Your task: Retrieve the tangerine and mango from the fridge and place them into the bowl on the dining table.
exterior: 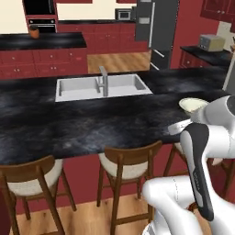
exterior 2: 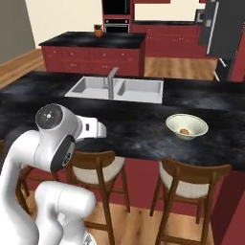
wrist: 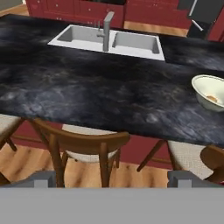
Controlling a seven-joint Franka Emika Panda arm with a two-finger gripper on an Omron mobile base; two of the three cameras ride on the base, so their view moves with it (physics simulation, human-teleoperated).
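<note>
The dining table [exterior: 69, 119] [exterior 2: 134, 119] [wrist: 87, 92] stretches across in front of me, black and marbled on a red base. The cream bowl [exterior: 193, 104] [exterior 2: 186, 127] [wrist: 210, 89] stands near the table's front edge to my right. A small orange fruit [exterior 2: 184, 130] [wrist: 212, 99] lies in it; I cannot tell whether it is the tangerine or the mango. My gripper [wrist: 113, 178] is open and empty, hovering over the chairs just before the table edge, left of the bowl. The dark grey fridge [exterior: 158, 27] [exterior 2: 220, 28] stands far behind the table on the right.
A pale double sink [exterior: 103, 86] [exterior 2: 117, 90] with a grey faucet [wrist: 107, 30] is set in the table's far side. Wooden chairs [exterior: 128, 160] [exterior 2: 95, 165] [wrist: 83, 144] line the near edge. Red cabinets with black tops stand behind, with a toaster [exterior: 211, 42] at the right.
</note>
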